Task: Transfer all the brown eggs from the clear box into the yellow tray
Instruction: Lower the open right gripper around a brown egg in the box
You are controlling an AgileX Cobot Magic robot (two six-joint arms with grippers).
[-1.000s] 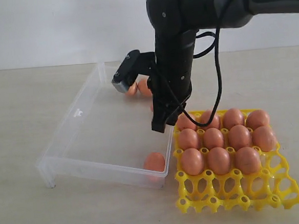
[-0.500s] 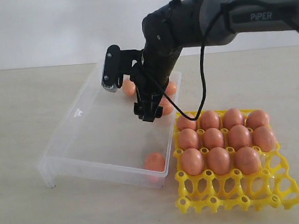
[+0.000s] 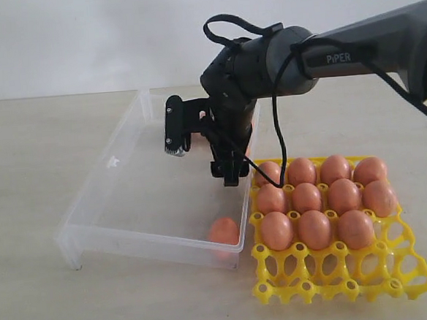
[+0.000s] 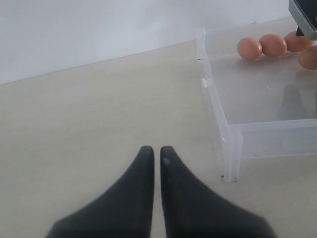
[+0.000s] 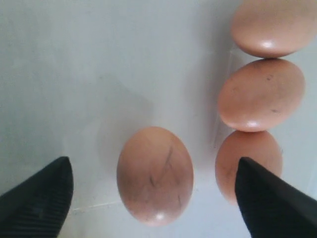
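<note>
My right gripper (image 3: 228, 172) hangs open inside the clear box (image 3: 146, 244), close to the wall that faces the yellow tray (image 3: 339, 279). In the right wrist view its open jaws (image 5: 153, 163) straddle one brown egg (image 5: 154, 174) lying on the box floor, without touching it. Three more eggs (image 5: 261, 94) lie in a row just beyond one fingertip (image 5: 270, 198). Another egg (image 3: 222, 231) rests in the box's near corner. Several eggs (image 3: 305, 197) fill the tray's far rows. My left gripper (image 4: 153, 149) is shut and empty over the table, away from the box (image 4: 230, 144).
The tray's nearest row of cells (image 3: 309, 263) holds nothing. The tray stands right against the box's side. Pale table (image 3: 30, 151) stretches to the left of the box, with a white wall behind. The left wrist view shows eggs (image 4: 249, 48) at the box's far end.
The right arm has swung lower over the box and its jaws have gone from nearly shut to wide open, now straddling an egg. The eggs have not moved.
</note>
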